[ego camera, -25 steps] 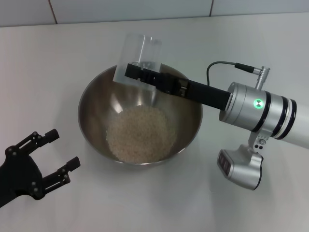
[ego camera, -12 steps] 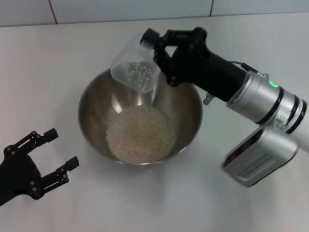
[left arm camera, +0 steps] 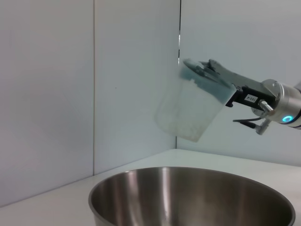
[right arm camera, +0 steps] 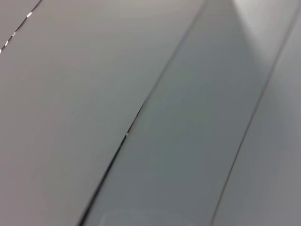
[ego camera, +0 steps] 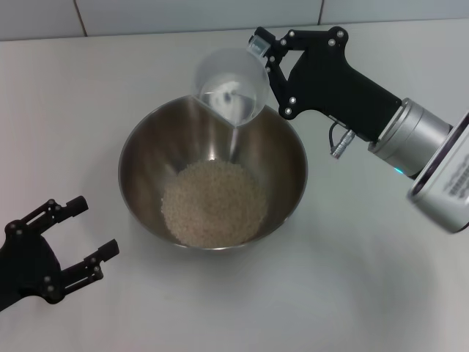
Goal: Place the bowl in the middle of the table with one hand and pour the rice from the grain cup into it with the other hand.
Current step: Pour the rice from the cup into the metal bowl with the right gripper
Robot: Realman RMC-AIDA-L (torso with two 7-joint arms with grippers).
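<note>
Since half a second ago the right arm has rolled further and pulled back toward the far right, the cup has swung from mouth-down over the rim to mouth facing the head camera, and the grains seen in it then are mostly gone. Nearest: left gripper [ego camera: 86, 236] parked low over the bench [ego camera: 352, 293] at the near left, jaws apart, holding nothing, well clear of the bowl. Bowl [ego camera: 212, 180] sits on the bench about mid-table, upright. Rice [ego camera: 214, 203] lies in a pale heap across the bowl bottom. Beyond that, the cup [ego camera: 233, 84] hangs in the air above the bowl's far rim, tilted, mouth facing up toward the head camera; a few specks inside, otherwise looks near empty. In the left wrist view the cup [left arm camera: 190, 107] is clearly above the bowl [left arm camera: 188, 197], not touching it. Right gripper [ego camera: 265, 53] has its jaws clamped on the cup's far side, arm running off to the right. Farthest: tiles [ego camera: 183, 13] along the bench's back edge. Right wrist view shows only tile seams.
</note>
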